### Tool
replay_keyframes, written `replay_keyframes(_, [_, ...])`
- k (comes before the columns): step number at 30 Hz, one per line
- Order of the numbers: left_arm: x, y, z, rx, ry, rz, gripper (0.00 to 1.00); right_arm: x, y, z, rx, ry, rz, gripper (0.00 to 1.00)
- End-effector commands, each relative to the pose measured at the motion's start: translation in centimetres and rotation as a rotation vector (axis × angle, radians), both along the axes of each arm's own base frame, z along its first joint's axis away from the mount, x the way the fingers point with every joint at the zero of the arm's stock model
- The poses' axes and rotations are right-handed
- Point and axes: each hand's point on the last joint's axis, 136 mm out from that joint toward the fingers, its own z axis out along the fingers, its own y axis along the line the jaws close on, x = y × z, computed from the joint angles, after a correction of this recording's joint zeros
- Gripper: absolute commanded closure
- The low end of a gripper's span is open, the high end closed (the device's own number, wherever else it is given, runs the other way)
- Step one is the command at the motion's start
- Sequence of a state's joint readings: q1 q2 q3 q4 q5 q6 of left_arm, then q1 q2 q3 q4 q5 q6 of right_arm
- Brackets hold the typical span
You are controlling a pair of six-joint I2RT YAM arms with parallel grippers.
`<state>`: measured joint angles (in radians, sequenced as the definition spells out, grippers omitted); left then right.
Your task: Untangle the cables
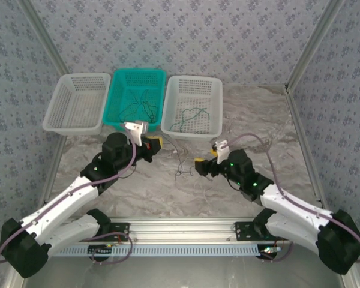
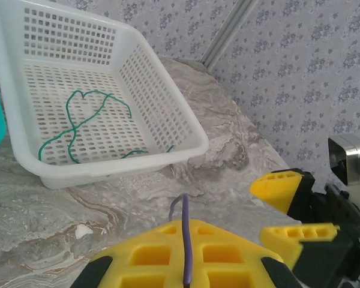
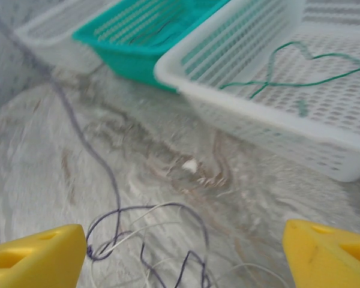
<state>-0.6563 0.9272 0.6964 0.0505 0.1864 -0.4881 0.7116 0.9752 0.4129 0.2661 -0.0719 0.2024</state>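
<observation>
A small tangle of dark purple and pale cables [image 1: 181, 168] lies on the marble table between the two grippers. My left gripper [image 1: 156, 143] is shut on a dark purple cable [image 2: 186, 240] that runs out between its yellow fingers [image 2: 150, 252]. In the right wrist view that strand [image 3: 78, 126] leads down into the tangle [image 3: 162, 246]. My right gripper [image 3: 183, 258] is open and well above the table, with the tangle beyond its fingers [image 3: 36, 255]. A green cable [image 2: 84, 123] lies in the right white basket [image 1: 215, 105]. Dark cables [image 1: 138, 102] lie in the teal basket [image 1: 117, 90].
Three baskets stand in a row at the back; the left one is a white basket [image 1: 54, 114]. My right gripper [image 2: 288, 213] sits close to the right of my left gripper's fingers. Patterned walls and metal frame posts enclose the table.
</observation>
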Motion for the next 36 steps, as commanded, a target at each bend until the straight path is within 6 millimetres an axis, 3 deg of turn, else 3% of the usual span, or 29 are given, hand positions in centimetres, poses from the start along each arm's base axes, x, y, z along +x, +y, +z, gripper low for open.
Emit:
replay_keyframes(1, [-0.2,-0.6,3.0,-0.034,-0.066,-0.034,1.00,0.1,3.5,0.7,-0.068,-0.085,0.135,0.13])
replay_keyframes(6, [-0.4,-0.8,3.4,-0.041,-0.070,-0.043,1.00,1.7,7.1,-1.7,-0.102,-0.063,0.130,0.17])
replay_keyframes(9, [-0.7,-0.4,4.4,-0.055,-0.091,-0.037,1.00,3.4,7.3,-5.8,-0.187,0.004,0.055,0.28])
replay_keyframes(13, [-1.5,1.4,6.9,-0.065,-0.154,0.014,1.00,5.7,3.3,-10.1,-0.301,0.091,-0.171,0.52])
replay_keyframes(17, [-2.1,5.4,9.4,-0.037,-0.224,0.158,1.00,6.3,-1.6,-11.6,-0.298,0.175,-0.332,0.63])
replay_keyframes(22, [-2.5,13.6,11.1,0.010,-0.253,0.494,1.00,5.2,-6.9,-13.8,-0.222,0.335,-0.473,0.62])
replay_keyframes(25, [-3.3,17.0,11.6,-0.006,-0.260,0.627,1.00,4.5,-9.3,-13.9,-0.218,0.353,-0.545,0.57])
replay_keyframes(28, [-3.8,19.0,10.9,0.004,-0.238,0.713,1.00,3.9,-11.4,-14.0,-0.204,0.374,-0.632,0.49])
replay_keyframes(31, [-3.4,18.9,9.5,0.012,-0.208,0.713,1.00,3.6,-11.9,-13.8,-0.163,0.389,-0.647,0.49])
replay_keyframes(34, [-2.3,16.5,6.9,0.040,-0.143,0.620,1.00,3.8,-10.5,-12.3,-0.102,0.366,-0.575,0.66])
replay_keyframes(36, [-1.4,14.3,4.2,0.058,-0.073,0.534,0.99,3.9,-9.3,-10.8,-0.052,0.330,-0.512,0.83])
